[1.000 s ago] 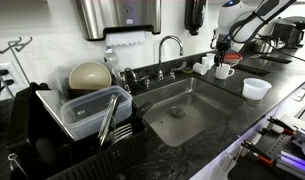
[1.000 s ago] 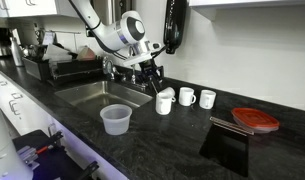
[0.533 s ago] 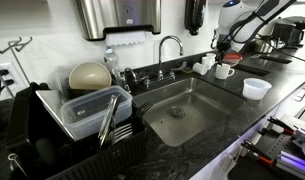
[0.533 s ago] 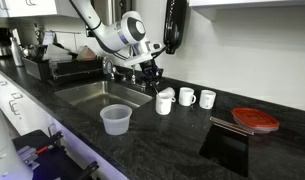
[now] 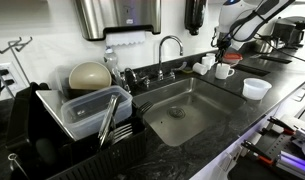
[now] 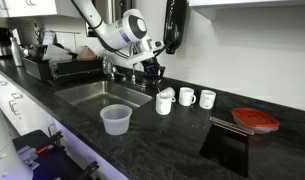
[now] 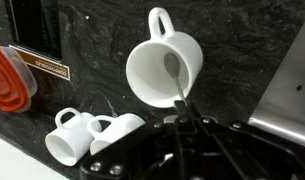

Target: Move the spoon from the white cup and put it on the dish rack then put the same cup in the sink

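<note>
In the wrist view the white cup (image 7: 157, 72) lies right below me, handle pointing away, with the thin spoon (image 7: 175, 78) standing in it. My gripper (image 7: 184, 116) is shut on the spoon's handle just above the cup's rim. In both exterior views the gripper (image 5: 221, 48) (image 6: 155, 80) hangs over the cup (image 5: 224, 71) (image 6: 165, 102), which stands on the dark counter beside the sink (image 5: 182, 112) (image 6: 92, 95). The black dish rack (image 5: 47, 135) (image 6: 52, 68) is on the sink's far side.
Two more white cups (image 6: 187, 97) (image 6: 207, 98) stand close behind the one with the spoon. A handle-less plastic tub (image 6: 115, 119) (image 5: 256, 88) sits near the counter's front edge. A red lid (image 6: 257, 120) lies beyond the cups. The chrome faucet (image 5: 170, 45) rises behind the sink.
The jaws have closed on the spoon's handle over the last second. The arm and the cup have hardly moved.
</note>
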`<move>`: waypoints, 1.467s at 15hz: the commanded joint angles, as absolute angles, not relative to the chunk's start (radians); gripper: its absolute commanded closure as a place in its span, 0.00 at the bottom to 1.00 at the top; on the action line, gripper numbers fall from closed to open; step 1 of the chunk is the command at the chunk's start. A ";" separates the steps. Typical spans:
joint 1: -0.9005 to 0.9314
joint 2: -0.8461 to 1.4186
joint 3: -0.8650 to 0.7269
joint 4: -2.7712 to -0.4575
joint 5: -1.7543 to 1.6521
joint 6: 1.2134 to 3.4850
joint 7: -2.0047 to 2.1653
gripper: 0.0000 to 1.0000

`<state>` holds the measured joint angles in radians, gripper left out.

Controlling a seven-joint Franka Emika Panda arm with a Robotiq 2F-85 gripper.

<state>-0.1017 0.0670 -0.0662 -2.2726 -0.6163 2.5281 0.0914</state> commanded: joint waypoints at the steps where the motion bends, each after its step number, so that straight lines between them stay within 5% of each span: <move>1: -0.091 0.057 -0.093 -2.245 -0.689 2.538 0.156 0.99; 12: -0.089 -0.030 -0.089 -2.242 -0.671 2.539 0.183 0.99; 22: 0.018 -0.283 -0.068 -2.426 -0.144 2.546 -0.214 0.99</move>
<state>-0.0038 -0.2179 -0.0507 -2.3777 -0.2457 2.5441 -0.1036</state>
